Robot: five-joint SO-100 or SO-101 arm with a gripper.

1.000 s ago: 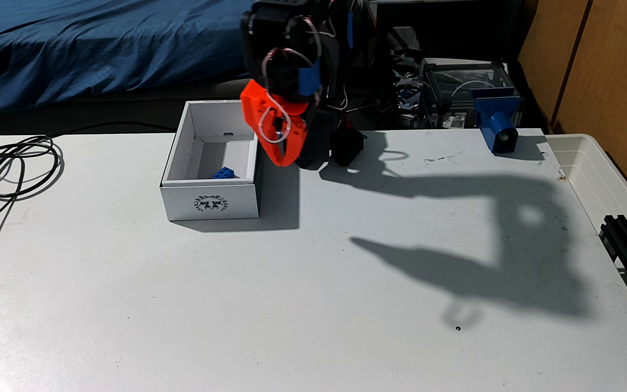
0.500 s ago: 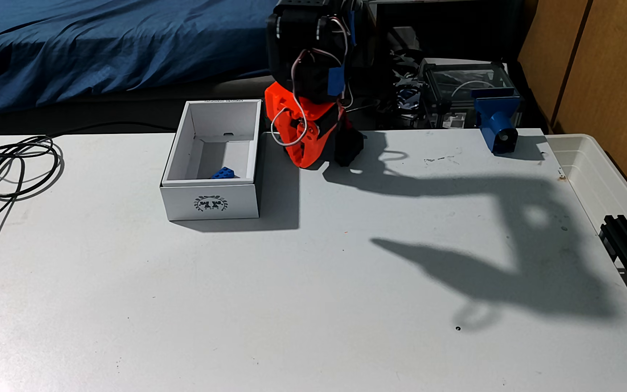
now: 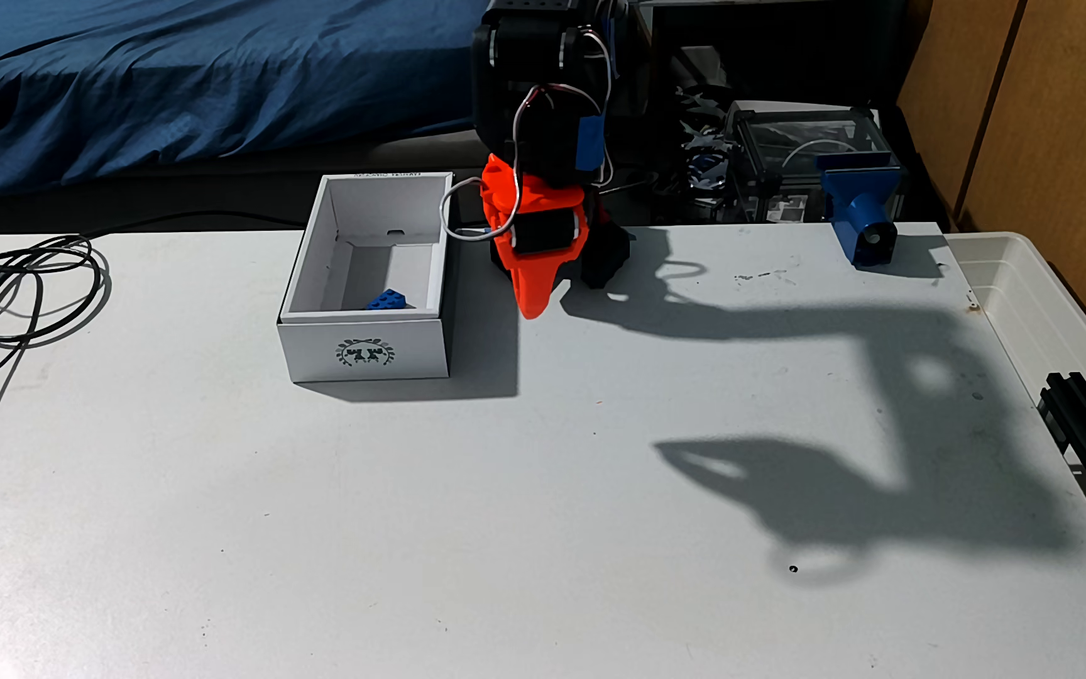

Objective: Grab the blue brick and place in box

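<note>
Box (image 3: 364, 346): black wreath-like emblem on near side; small print on far rim, seemingly text, too blurred to read.

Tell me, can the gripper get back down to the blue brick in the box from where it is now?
Probably yes. The blue brick lies in the open-topped box, nothing over it, and the gripper hangs just right of the box. But the brick sits close to the near wall, so descent looks tight.
</note>
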